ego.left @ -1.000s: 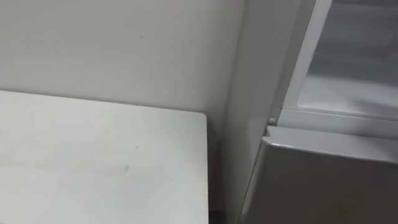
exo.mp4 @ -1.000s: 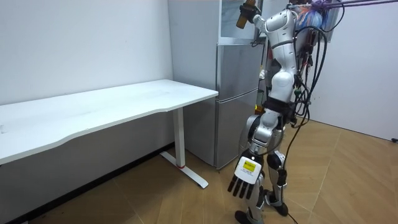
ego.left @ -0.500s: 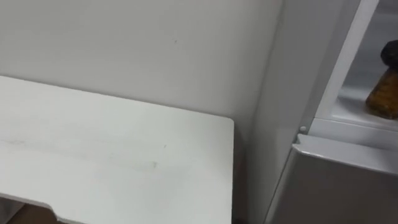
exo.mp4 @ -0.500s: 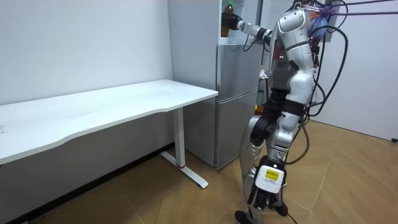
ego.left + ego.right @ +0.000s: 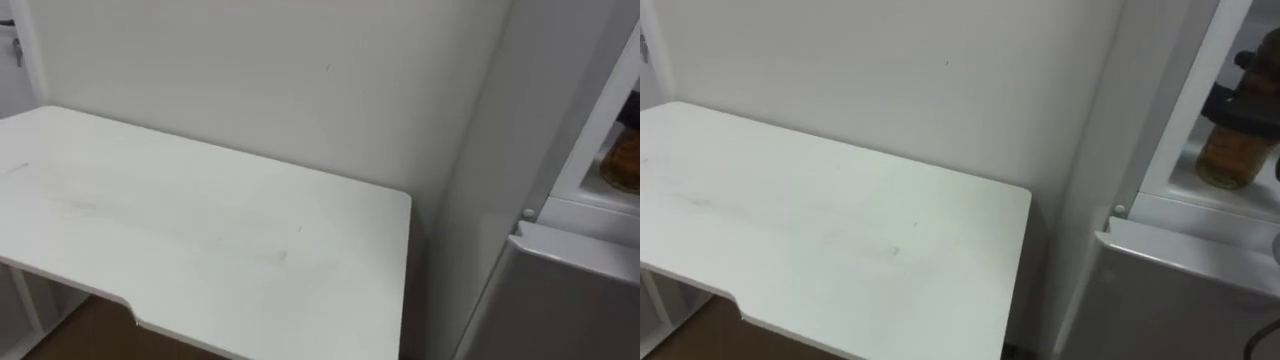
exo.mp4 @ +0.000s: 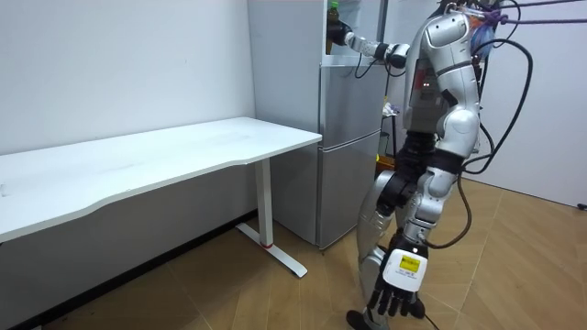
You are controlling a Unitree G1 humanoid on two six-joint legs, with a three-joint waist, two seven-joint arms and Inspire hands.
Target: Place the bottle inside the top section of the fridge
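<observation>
1. White wall [image 5: 890, 60] at the back, grey fridge [image 6: 348, 137] against it, wooden floor [image 6: 523, 266] underfoot; standing upright close before the fridge.
2. Right hand [image 5: 1246, 98] raised at the end of an outstretched arm, reaching into the open upper compartment [image 5: 1200, 212] of the fridge; dark fingers curled round the upper part of the bottle [image 5: 1225, 150], gripping it.
3. Bottle upright inside the upper compartment, amber below the fingers; base close to the compartment's floor just under the hand; touching it or not, cannot tell.
4. Shut lower door [image 5: 1180, 300] of the fridge directly beneath the right hand; white table [image 5: 820, 220] well off to that hand's left and lower down, one edge near the fridge's side.
5. Left hand [image 6: 396, 295] hanging low beside the leg, far below the right hand; fingers straight and relaxed, pointing at the floor, holding nothing.
</observation>
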